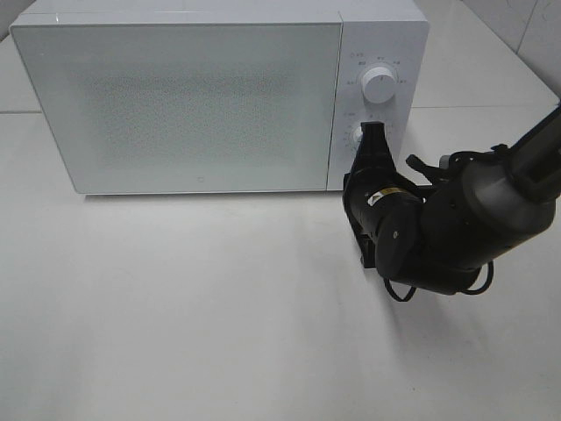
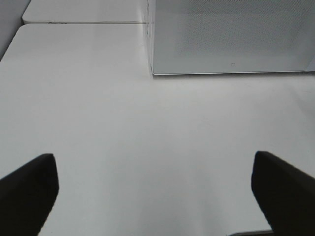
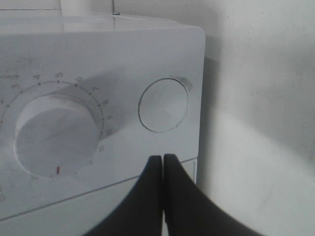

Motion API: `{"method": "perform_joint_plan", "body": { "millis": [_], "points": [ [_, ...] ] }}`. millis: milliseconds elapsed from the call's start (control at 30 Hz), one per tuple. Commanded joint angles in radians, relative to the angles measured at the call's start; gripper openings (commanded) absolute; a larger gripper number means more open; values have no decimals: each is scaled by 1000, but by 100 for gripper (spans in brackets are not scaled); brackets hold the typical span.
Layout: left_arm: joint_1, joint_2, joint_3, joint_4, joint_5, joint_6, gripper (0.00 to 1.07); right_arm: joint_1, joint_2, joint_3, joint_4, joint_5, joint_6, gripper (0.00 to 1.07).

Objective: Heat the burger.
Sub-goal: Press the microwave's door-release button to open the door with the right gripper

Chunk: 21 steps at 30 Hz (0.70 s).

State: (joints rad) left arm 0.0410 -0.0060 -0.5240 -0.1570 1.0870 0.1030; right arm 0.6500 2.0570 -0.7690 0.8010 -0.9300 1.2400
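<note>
Right jaws pressed together near microwave (image 1: 202,96) button (image 3: 163,104).

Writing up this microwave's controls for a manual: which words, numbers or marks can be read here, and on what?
"3 4 5 6 7 8 9": scale around the dial, right wrist view.
Labels around the upper knob: too small to read.
Small mark on the microwave door: too small to read.

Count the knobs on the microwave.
2. The upper knob is near the top of the microwave; the lower knob is directly below it, partly hidden behind the right gripper in the high view. The gripper may hide more.
</note>
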Motion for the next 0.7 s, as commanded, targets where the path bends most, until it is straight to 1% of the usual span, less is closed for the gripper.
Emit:
{"method": "perform_joint_plan", "body": {
  "millis": [33,300,700],
  "points": [
    [-2,-16,3,-3,-11,1,100,-23,19,-33,2,10,0,0],
    [-2,-16,3,-3,-11,1,100,-52,30,-57,27,9,-1,0],
    [-2,-16,3,-3,-11,1,100,-77,79,-93,21,13,7,0]
  ]
}}
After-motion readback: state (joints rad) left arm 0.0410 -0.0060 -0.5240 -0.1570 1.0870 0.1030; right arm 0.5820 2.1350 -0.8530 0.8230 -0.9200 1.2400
